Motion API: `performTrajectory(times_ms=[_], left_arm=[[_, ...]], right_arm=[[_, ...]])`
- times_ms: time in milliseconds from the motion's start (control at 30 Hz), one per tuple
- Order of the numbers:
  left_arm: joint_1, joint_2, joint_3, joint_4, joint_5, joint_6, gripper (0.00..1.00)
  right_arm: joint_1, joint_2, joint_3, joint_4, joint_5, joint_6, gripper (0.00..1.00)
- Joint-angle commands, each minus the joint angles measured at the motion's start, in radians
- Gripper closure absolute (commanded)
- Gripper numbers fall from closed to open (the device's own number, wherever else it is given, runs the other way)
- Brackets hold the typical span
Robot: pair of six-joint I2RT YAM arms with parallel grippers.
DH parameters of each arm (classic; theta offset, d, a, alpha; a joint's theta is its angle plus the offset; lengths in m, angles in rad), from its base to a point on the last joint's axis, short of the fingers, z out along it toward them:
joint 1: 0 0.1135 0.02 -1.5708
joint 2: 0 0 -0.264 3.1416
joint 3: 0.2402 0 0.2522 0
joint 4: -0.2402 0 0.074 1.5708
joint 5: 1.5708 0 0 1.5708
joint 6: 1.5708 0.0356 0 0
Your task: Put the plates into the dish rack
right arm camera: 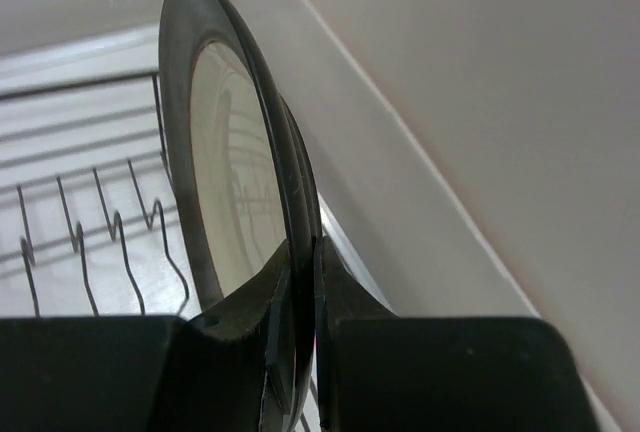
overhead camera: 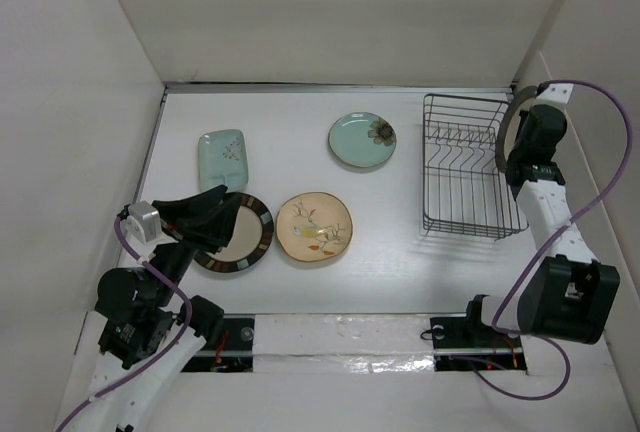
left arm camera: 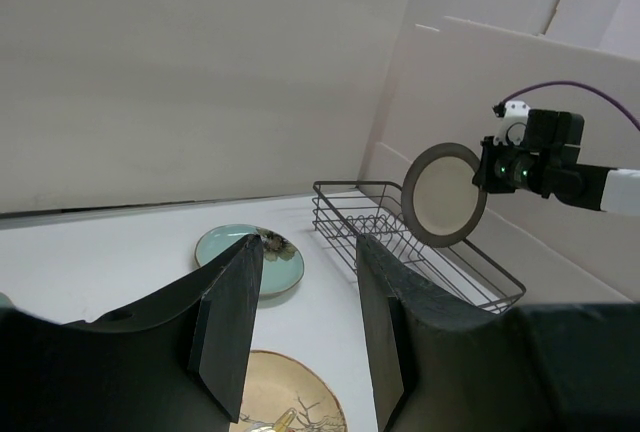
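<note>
So the cream plate with brown rim (left arm camera: pixel 445 195) is up in the air, standing on edge just over the right side of the dish rack (overhead camera: pixel 470 99), not yet in a slot. What worries me is that it's a thin pinch on a glossy rim, so the plate could swivel or slip on the way down. If it isn't lined up between the upright wires, it'll clip one and get knocked loose or shove the rack. The wall is close on that side too. The right gripper (right arm camera: pixel 300 292) has it by the side rim, jaws nearly together with only the plate between them. The left gripper (left arm camera: pixel 305 292) sits about half open with nothing in it, high over the striped-rim plate (overhead camera: pixel 245 242). The pale-green dish (overhead camera: pixel 222 157), teal plate (overhead camera: pixel 362 139) and floral plate (overhead camera: pixel 313 227) lie flat on the table (overhead camera: pixel 400 272), apart from the rack.
</note>
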Motion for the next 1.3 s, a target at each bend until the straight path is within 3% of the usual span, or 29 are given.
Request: performTrajectory(times_ms=[0,367,600,700,800,933,1067,1267], left_arm=[[-0.005,0.005,0.027,0.038,0.003,0.006,0.6],[-0.005,0.001,0.026,0.038,0.002,0.005,0.6],[-0.005,0.014,0.026,0.039,0.0,0.002,0.6],[-0.005,0.024,0.026,0.039,0.005,-0.001,0.6],[-0.005,0.028,0.026,0.039,0.008,-0.004,0.6],[-0.005,0.037,0.024,0.039,0.006,-0.006,0.6],[-0.005,0.057,0.021,0.036,0.005,-0.006,0.6],[-0.005,0.09,0.024,0.027,-0.018,-0.001,0.61]], right_arm=[[0.009,-0.058,-0.022,0.198,0.019,0.026,1.0],[0.04,-0.041,-0.093,0.212,-0.165,0.077,1.0],[0.061,0.051,-0.124,0.241,-0.167,0.089,1.0],[0.07,0.062,-0.121,0.239,-0.139,0.106,0.87],[0.071,0.068,-0.107,0.229,-0.092,0.141,0.61],[0.071,0.071,-0.041,0.161,-0.041,0.224,0.48],[0.071,0.059,0.045,0.04,-0.003,0.321,0.42],[0.126,-0.051,0.099,-0.014,-0.021,0.415,0.37]])
